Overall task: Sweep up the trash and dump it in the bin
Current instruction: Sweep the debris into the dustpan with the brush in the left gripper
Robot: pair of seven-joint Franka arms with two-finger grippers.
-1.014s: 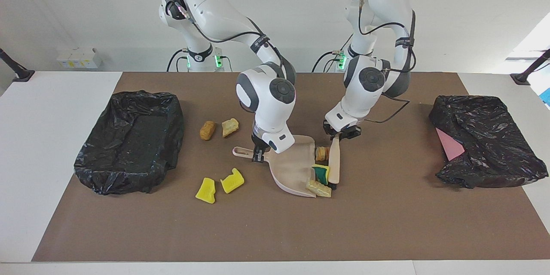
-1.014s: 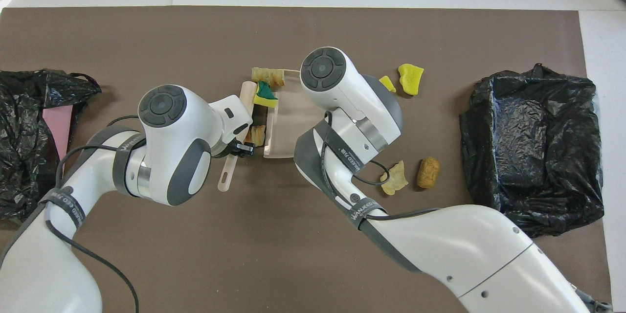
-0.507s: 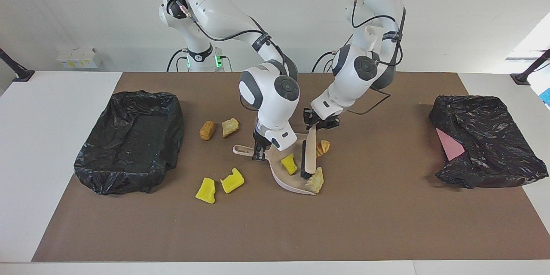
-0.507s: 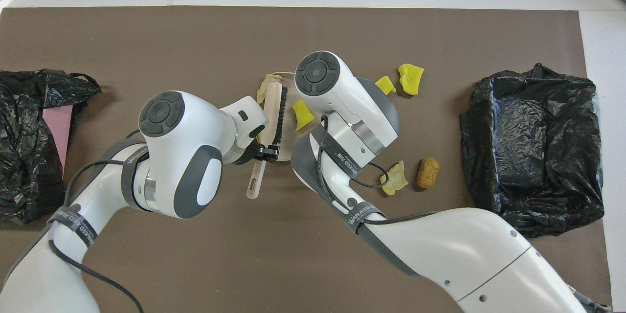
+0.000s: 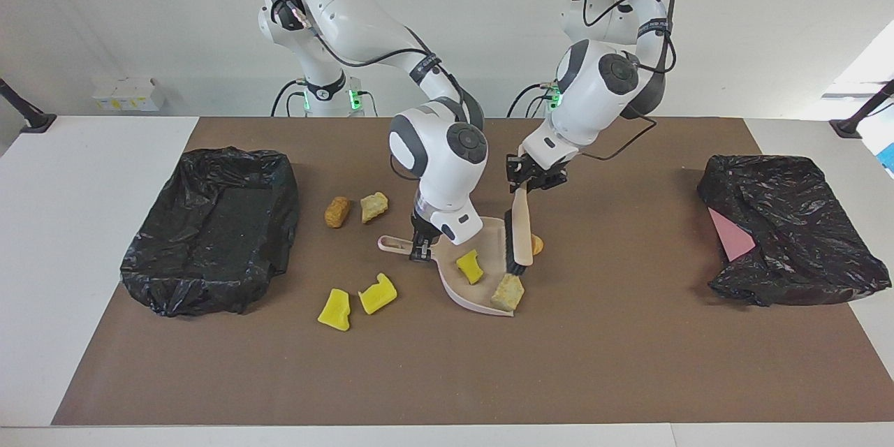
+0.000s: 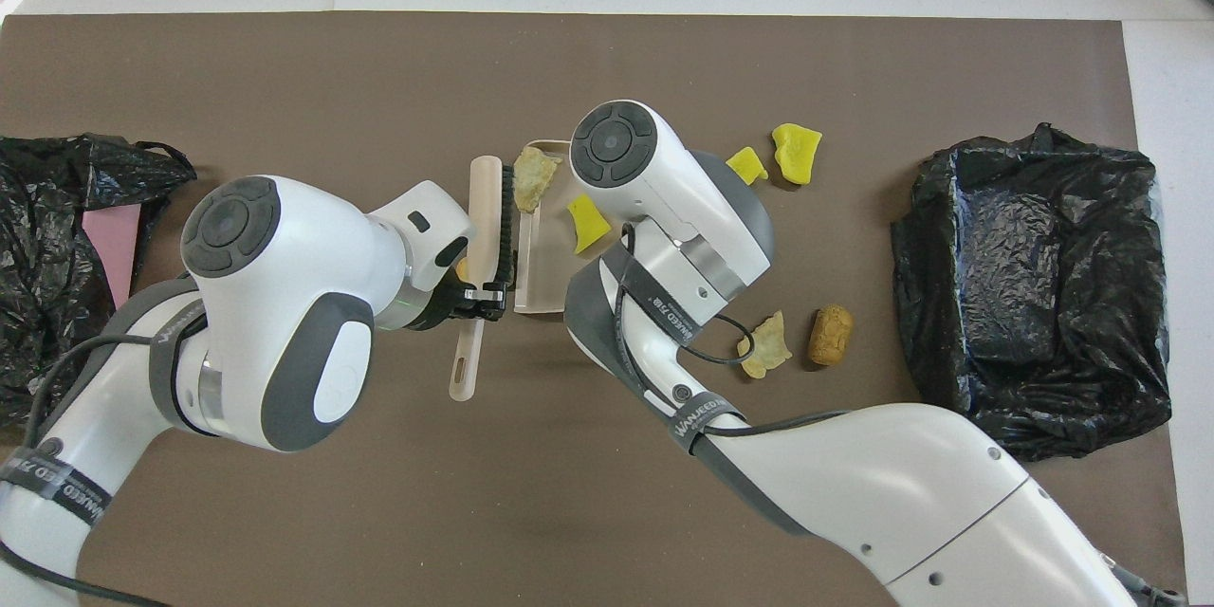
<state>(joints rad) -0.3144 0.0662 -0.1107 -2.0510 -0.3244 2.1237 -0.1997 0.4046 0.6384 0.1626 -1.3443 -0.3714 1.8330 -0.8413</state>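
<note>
Left claw (image 5: 529, 184) clamps the beige black-bristled brush (image 5: 519, 237) at the beige plastic dustpan's (image 5: 466, 291) mouth, right claw (image 5: 420, 246) clamps its handle; two trash scraps (image 5: 470, 266) lie in the pan, an orange one just beside it, four on the brown surface (image 5: 447, 363) toward the right arm's end.

Dustpan (image 5: 469, 279) hemmed between brush (image 5: 519, 237), scraps (image 5: 356, 297).

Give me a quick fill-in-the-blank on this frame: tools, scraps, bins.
1. The left gripper is shut on the ____ handle.
2. The right gripper holds the ____ by its handle.
3. The number of scraps lying in the dustpan is ____.
4. Both bins are lined with ____ plastic bags.

Missing words: brush; dustpan; two; black
</note>
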